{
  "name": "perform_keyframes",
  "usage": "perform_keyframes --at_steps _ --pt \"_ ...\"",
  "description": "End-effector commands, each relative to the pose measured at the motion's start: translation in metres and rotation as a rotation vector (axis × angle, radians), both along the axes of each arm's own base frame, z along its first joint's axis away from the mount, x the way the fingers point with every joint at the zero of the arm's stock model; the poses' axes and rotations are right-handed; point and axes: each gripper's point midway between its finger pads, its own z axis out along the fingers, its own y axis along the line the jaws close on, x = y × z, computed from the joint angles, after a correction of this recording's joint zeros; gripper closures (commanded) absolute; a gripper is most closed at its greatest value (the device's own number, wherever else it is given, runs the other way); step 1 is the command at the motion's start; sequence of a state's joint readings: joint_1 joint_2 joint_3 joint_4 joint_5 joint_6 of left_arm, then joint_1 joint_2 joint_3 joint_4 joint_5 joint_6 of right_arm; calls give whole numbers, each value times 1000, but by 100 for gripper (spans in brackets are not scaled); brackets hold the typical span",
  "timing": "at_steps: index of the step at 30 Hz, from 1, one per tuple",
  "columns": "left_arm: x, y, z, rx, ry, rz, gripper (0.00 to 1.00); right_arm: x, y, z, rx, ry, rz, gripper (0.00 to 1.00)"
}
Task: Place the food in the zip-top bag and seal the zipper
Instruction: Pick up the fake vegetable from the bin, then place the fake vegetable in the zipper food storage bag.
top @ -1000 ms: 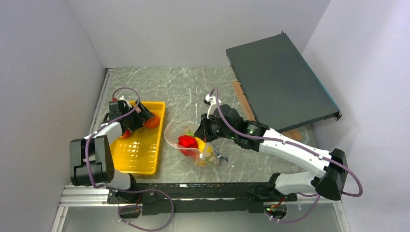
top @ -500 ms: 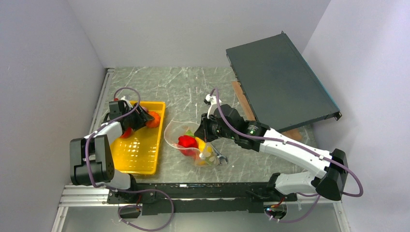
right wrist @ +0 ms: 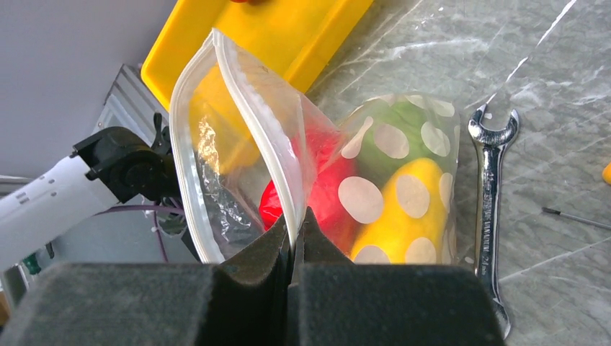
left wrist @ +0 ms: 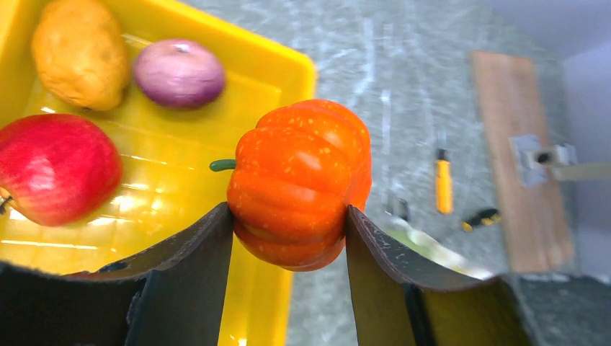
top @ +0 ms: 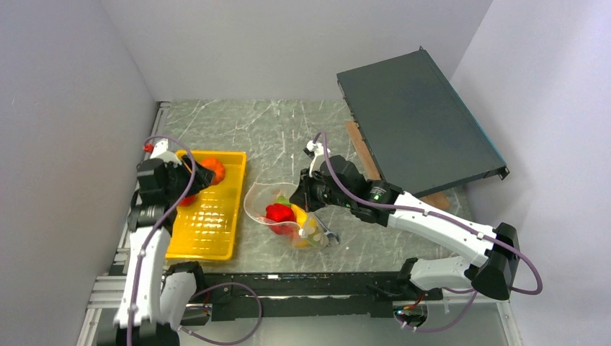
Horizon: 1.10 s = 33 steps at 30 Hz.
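The left gripper (left wrist: 288, 216) pinches a glossy orange toy pumpkin (left wrist: 299, 173) between its 2 dark fingers, 1 pressed to each side at the widest part. It hangs over the far right corner of the yellow tray (left wrist: 252, 54), well apart from the zip-top bag (right wrist: 238, 166). The pumpkin looks hard, light and slick, so it would likely squirt out if squeezed off-centre. A hold across its ribbed middle seems safest.

Resting in the tray are 3 more pieces: a red apple (left wrist: 58, 169), a purple onion (left wrist: 179, 72) and a tan potato-like piece (left wrist: 79, 52).

The clear bag lies on the grey marbled table (right wrist: 547, 115), just right of the tray, mouth facing the tray. The right gripper (right wrist: 295, 220) has its fingers pressed together on 1 lip at the white zipper (right wrist: 268, 137), lifting it so the mouth gapes. The film looks thin and floppy; the zipper strip is probably its stiffest part to hold.

Inside sit a red piece (right wrist: 324, 194), a yellow piece (right wrist: 403, 209) and a green piece (right wrist: 396, 137). A steel wrench (right wrist: 490, 209) lies just beside the bag.
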State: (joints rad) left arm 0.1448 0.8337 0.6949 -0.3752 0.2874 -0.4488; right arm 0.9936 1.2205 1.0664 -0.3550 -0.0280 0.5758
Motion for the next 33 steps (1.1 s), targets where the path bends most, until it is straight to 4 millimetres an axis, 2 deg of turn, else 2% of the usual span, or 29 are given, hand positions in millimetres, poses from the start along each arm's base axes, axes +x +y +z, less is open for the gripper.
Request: perform_keyframes --at_steps 1,3,5,7,9,16,20,25,28,31,33 --pt "-61 -37 59 -79 -108 -139 52 5 10 30 102 -69 21 100" --pt "-86 -62 90 -186 -202 -229 54 5 12 30 107 -69 27 100" --pt "-105 -81 110 -289 -254 -303 58 4 13 29 114 -68 30 100" --pt "-119 -92 117 -365 -250 -342 61 4 14 28 118 -67 33 100" --pt "-127 -95 119 -388 -248 -344 61 3 15 27 119 -62 39 100" --pt "-130 -98 106 -433 -228 -343 64 3 15 26 122 -62 37 100" --pt "-132 -98 107 -437 -241 -337 66 4 15 24 116 -59 34 100" --pt "-125 -100 106 -435 -217 -344 70 5 20 23 117 -51 43 100" --pt "-122 -110 105 -441 -196 -380 72 5 23 24 123 -46 48 100" --pt "-119 -118 100 -372 -140 -380 73 6 25 25 126 -44 48 100" --pt "-113 -130 97 -335 -107 -402 72 6 26 25 127 -41 48 100"
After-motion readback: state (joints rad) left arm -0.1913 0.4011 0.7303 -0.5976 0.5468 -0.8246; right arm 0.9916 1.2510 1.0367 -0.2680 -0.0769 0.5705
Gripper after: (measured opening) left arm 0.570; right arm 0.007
